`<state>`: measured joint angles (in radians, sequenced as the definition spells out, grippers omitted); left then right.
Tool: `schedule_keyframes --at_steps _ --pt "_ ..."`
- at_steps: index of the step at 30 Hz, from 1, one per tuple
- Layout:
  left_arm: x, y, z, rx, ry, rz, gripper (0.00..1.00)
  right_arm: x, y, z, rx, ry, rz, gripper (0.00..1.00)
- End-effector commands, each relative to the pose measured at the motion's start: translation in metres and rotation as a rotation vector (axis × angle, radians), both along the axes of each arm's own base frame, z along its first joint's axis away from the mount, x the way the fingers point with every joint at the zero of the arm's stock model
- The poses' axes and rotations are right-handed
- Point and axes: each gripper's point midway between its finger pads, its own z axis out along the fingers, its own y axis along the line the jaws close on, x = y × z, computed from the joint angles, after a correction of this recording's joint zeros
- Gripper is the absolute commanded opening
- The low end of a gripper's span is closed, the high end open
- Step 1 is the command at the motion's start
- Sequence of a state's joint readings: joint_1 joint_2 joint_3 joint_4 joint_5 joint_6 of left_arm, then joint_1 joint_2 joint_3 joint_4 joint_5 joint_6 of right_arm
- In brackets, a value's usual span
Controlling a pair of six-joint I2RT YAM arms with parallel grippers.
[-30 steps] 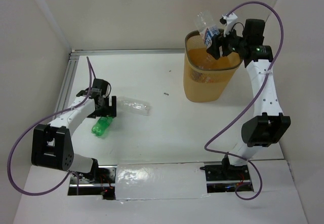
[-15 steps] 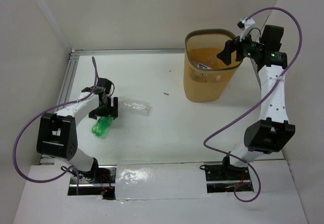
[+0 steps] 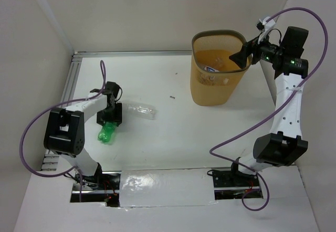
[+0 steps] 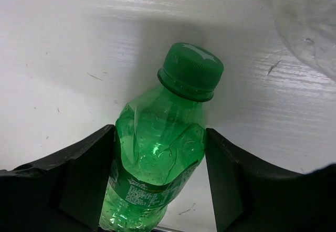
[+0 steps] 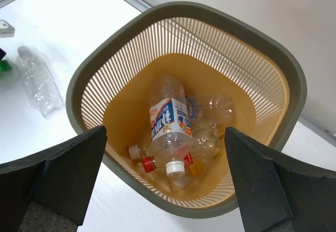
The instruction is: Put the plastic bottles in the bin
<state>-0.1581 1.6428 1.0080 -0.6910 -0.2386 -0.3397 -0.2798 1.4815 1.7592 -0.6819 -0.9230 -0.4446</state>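
Observation:
A green bottle [image 3: 106, 132] lies on the white table at the left. My left gripper [image 3: 110, 120] is down over it, with both black fingers against the sides of the green bottle [image 4: 160, 158] below its cap. A crumpled clear bottle [image 3: 140, 109] lies just to the right of it. The yellow-orange bin [image 3: 210, 87] stands at the back right. Several clear bottles lie inside it, the top one with a blue-white label [image 5: 169, 119]. My right gripper [image 3: 242, 59] hovers open above the bin's right rim, with nothing between its fingers.
White walls close in the table on the left, back and right. A metal rail [image 3: 71, 77] runs along the left edge. The bin's grey-olive rim [image 5: 173, 9] stands tall beside the right arm. A small dark speck [image 3: 171, 97] lies mid-table.
The right gripper opened and let the blue-white labelled bottle fall into the bin, then drew back to the right. The left jaws closed in on the green bottle.

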Motion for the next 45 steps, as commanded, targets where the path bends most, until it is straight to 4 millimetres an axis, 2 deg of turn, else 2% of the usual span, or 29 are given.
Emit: schedule_keyframes --at_steps 1,4,6,9,12,13,14,15,16,17,18,19,20,21,23,24,26,28,29,31,32,33,35,37,40,42,43,44,45 --pt "0.006 -0.007 0.019 -0.017 -0.043 0.007 0.36 -0.023 0.014 0.025 -0.024 -0.097 0.087 1.0" --pt "0.015 -0.011 0.049 -0.043 -0.127 0.013 0.21 -0.033 0.022 0.021 -0.059 -0.128 0.177 1.0" --pt "0.015 -0.02 0.069 -0.085 -0.161 -0.007 0.16 -0.043 0.03 0.016 -0.081 -0.157 0.251 1.0" --pt "0.023 -0.042 0.118 -0.182 -0.283 -0.047 0.12 -0.049 0.033 0.011 -0.082 -0.17 0.261 1.0" --pt "0.029 -0.071 0.168 -0.306 -0.403 -0.125 0.09 -0.054 0.037 0.013 -0.071 -0.185 0.288 0.85" --pt "0.03 -0.083 0.178 -0.348 -0.418 -0.158 0.09 -0.054 0.04 0.013 -0.07 -0.186 0.297 0.77" --pt "0.03 -0.094 0.193 -0.395 -0.443 -0.19 0.09 -0.054 0.041 0.013 -0.07 -0.186 0.297 0.52" --pt "0.031 -0.119 0.219 -0.504 -0.487 -0.265 0.09 -0.055 0.045 0.01 -0.05 -0.161 0.304 0.39" --pt "0.037 -0.135 0.238 -0.567 -0.546 -0.328 0.07 -0.054 0.043 0.009 -0.051 -0.152 0.289 0.26" --pt "0.036 -0.155 0.265 -0.667 -0.592 -0.391 0.07 -0.054 0.046 0.005 -0.046 -0.142 0.298 0.06" --pt "0.037 -0.172 0.278 -0.717 -0.62 -0.45 0.07 -0.052 0.043 0.0 -0.053 -0.129 0.278 0.0" --pt "0.036 -0.184 0.296 -0.77 -0.656 -0.486 0.07 -0.054 0.046 0.002 -0.06 -0.136 0.281 0.0" --pt "0.042 -0.2 0.328 -0.845 -0.735 -0.539 0.04 -0.055 0.047 -0.004 -0.051 -0.113 0.281 0.0" --pt "0.043 -0.211 0.344 -0.882 -0.766 -0.577 0.04 -0.058 0.05 -0.001 -0.061 -0.124 0.281 0.0" --pt "0.047 -0.238 0.364 -0.956 -0.797 -0.65 0.04 -0.063 0.048 -0.01 -0.073 -0.106 0.263 0.0" --pt "0.044 -0.255 0.396 -1.016 -0.865 -0.707 0.04 -0.064 0.049 -0.016 -0.079 -0.097 0.257 0.03" --pt "0.056 -0.278 0.407 -1.072 -0.879 -0.746 0.04 -0.069 0.049 -0.013 -0.094 -0.12 0.238 0.04" --pt "0.053 -0.3 0.447 -1.166 -0.953 -0.813 0.04 -0.075 0.049 -0.016 -0.096 -0.117 0.222 0.04" --pt "0.068 -0.309 0.443 -1.183 -0.95 -0.799 0.04 -0.077 0.048 -0.017 -0.102 -0.115 0.211 0.04" --pt "0.061 -0.327 0.478 -1.283 -1.02 -0.852 0.04 -0.08 0.047 -0.02 -0.098 -0.105 0.199 0.05" --pt "0.066 -0.331 0.485 -1.308 -1.042 -0.85 0.06 -0.084 0.048 -0.021 -0.099 -0.106 0.199 0.05" --pt "0.076 -0.338 0.482 -1.349 -1.026 -0.82 0.06 -0.084 0.048 -0.021 -0.092 -0.1 0.197 0.07" --pt "0.08 -0.348 0.497 -1.41 -1.097 -0.835 0.06 -0.092 0.05 -0.024 -0.086 -0.095 0.195 0.08" --pt "0.095 -0.361 0.491 -1.463 -1.088 -0.784 0.09 -0.096 0.051 -0.028 -0.077 -0.082 0.193 0.09" --pt "0.107 -0.37 0.502 -1.541 -1.131 -0.733 0.12 -0.101 0.053 -0.033 -0.076 -0.077 0.193 0.11" --pt "0.122 -0.382 0.49 -1.565 -1.12 -0.689 0.14 -0.109 0.053 -0.037 -0.079 -0.071 0.185 0.11" --pt "0.126 -0.381 0.499 -1.602 -1.151 -0.664 0.15 -0.112 0.054 -0.04 -0.08 -0.063 0.188 0.11" --pt "0.134 -0.393 0.484 -1.616 -1.125 -0.638 0.16 -0.115 0.055 -0.041 -0.081 -0.064 0.188 0.11" --pt "0.139 -0.394 0.485 -1.626 -1.132 -0.614 0.16 -0.118 0.055 -0.045 -0.082 -0.05 0.192 0.12"
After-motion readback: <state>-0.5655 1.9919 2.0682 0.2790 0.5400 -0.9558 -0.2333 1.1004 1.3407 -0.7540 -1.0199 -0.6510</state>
